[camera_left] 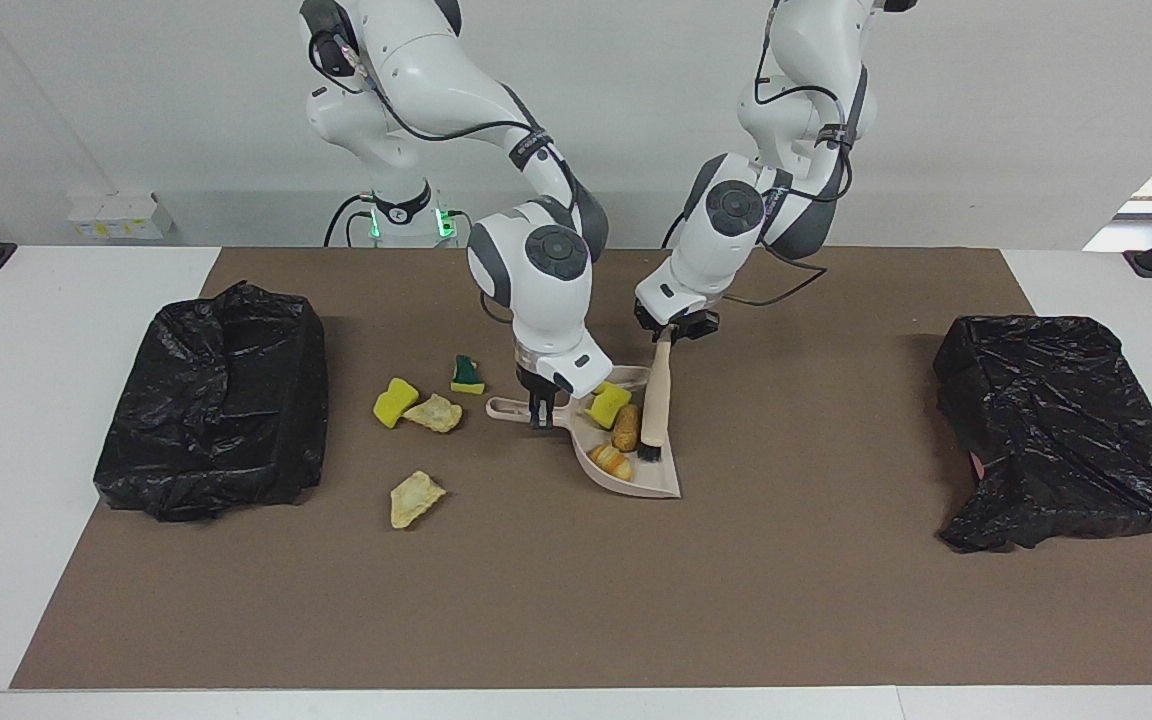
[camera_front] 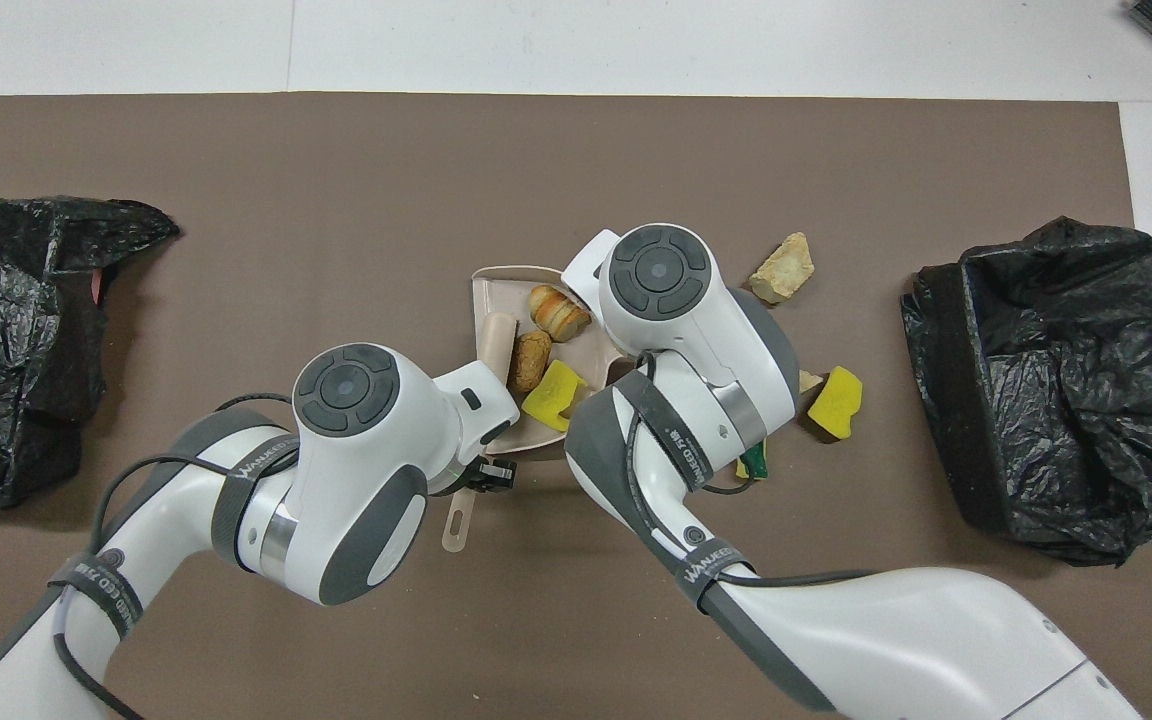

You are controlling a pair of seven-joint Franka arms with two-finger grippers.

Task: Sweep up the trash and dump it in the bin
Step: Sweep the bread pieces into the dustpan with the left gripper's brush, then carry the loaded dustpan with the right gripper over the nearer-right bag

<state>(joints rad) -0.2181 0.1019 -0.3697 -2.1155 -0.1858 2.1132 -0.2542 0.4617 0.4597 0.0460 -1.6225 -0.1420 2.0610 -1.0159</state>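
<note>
Dustpan (camera_left: 636, 478): smooth beige plastic, faint sheen.
Brush (camera_left: 655, 395): matt beige handle, plastic by the look; black bristles, dull and fibrous.
Yellow sponge bit (camera_left: 608, 403) in the pan: porous foam, matt.
Two bread-like pieces (camera_left: 624, 428) in the pan: golden-brown crust, slightly glossy.
Rocky lump (camera_left: 414, 497) at the pan's 8 o'clock in the facing view: rough, chalky beige.
Bin liners (camera_left: 216, 400): crinkled black plastic film, glossy.
Table mat (camera_left: 576, 600): flat brown, matt, paper-like.
Arm shells (camera_left: 536, 290): smooth white plastic, satin.
</note>
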